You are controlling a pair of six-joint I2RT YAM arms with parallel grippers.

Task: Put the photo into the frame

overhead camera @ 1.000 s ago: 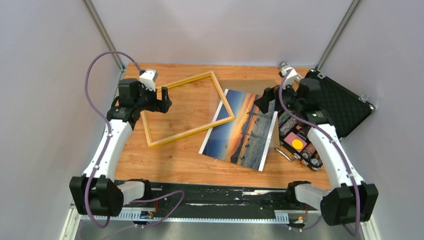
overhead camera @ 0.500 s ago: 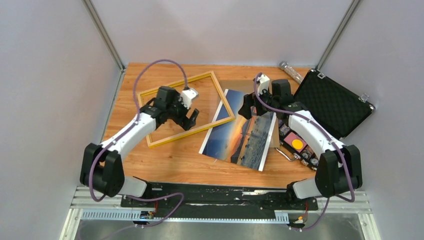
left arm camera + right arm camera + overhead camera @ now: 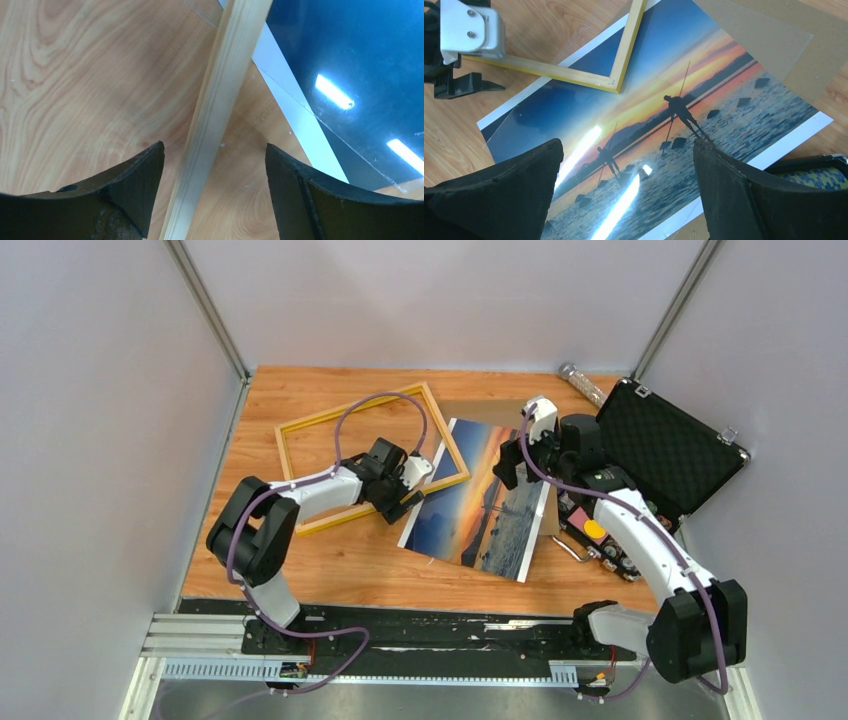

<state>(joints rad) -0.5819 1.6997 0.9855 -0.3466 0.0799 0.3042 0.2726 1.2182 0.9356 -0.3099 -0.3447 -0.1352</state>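
Left jaws stand apart, one finger [image 3: 131, 190] on either side of the near rail of the frame [image 3: 310, 418], low over the worktop [image 3: 330, 565]; from my wrist view, neither finger presses on the wood. Right jaws are spread wide too, holding nothing, and hover above the photo [image 3: 480, 505]. That photo lies flat on the worktop just right of the frame, sunset side up, and the frame's right corner rests over its blue left edge. I can see a brown board [image 3: 495, 408] poking out beneath the photo's far end. An open black case [image 3: 665, 445] sits at the right edge.
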